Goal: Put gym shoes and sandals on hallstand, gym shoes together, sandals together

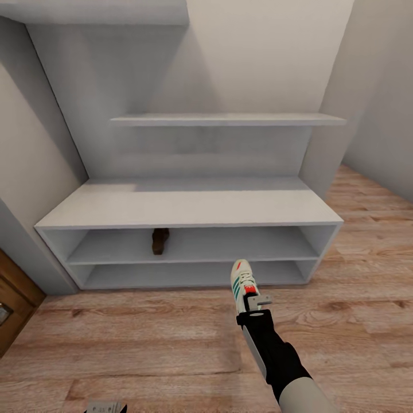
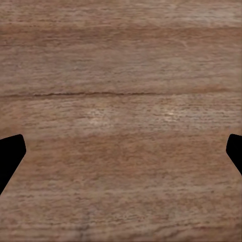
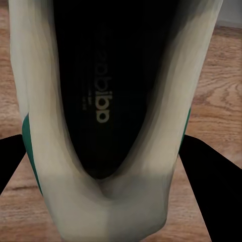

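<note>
My right gripper (image 1: 253, 305) pinches a gym shoe (image 1: 242, 282) by its heel, toe pointing to twelve o'clock at the rack (image 1: 189, 203), just short of the bottom shelf and above the floor (image 1: 143, 350). A sandal (image 1: 160, 241) lies on the upper shelf at eleven o'clock. My left gripper (image 2: 121, 151) is spread wide over bare planks.

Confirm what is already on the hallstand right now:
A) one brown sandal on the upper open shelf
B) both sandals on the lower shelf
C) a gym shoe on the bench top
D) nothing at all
A: a single brown sandal sits on the upper open shelf of the hallstand, while the right gripper holds a gym shoe by its heel, out in front of the hallstand.
</note>
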Available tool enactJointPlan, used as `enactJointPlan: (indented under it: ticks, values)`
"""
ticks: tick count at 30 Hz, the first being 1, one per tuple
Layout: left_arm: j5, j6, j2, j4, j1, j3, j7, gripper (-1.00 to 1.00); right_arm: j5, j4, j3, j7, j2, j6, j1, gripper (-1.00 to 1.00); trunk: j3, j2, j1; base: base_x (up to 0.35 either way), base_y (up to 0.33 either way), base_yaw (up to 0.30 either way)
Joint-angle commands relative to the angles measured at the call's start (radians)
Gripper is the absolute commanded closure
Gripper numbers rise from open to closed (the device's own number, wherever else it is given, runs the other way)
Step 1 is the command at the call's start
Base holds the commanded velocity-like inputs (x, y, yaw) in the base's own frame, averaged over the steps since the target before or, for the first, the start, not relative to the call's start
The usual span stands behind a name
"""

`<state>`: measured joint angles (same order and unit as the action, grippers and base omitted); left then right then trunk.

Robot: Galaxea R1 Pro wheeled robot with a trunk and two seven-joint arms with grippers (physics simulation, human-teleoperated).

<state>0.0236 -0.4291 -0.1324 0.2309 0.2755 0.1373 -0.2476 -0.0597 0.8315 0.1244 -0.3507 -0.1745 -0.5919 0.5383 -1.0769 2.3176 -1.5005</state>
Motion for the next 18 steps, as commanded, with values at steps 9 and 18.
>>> enactJointPlan:
  ticks: [9, 18]
  values:
    - [0.0, -0.002, -0.001, -0.001, -0.001, 0.009, -0.007, -1.0, -0.006, 0.001, 0.001, -0.001, 0.0, -0.008, 0.001, 1.0, -0.007, 0.007, -0.004, 0.0, 0.0, 0.0]
    - [0.001, -0.002, -0.001, -0.001, -0.002, 0.008, -0.007, -1.0, -0.005, 0.001, 0.002, -0.001, 0.0, -0.008, 0.001, 1.0, -0.007, 0.007, -0.004, 0.006, 0.0, 0.0]
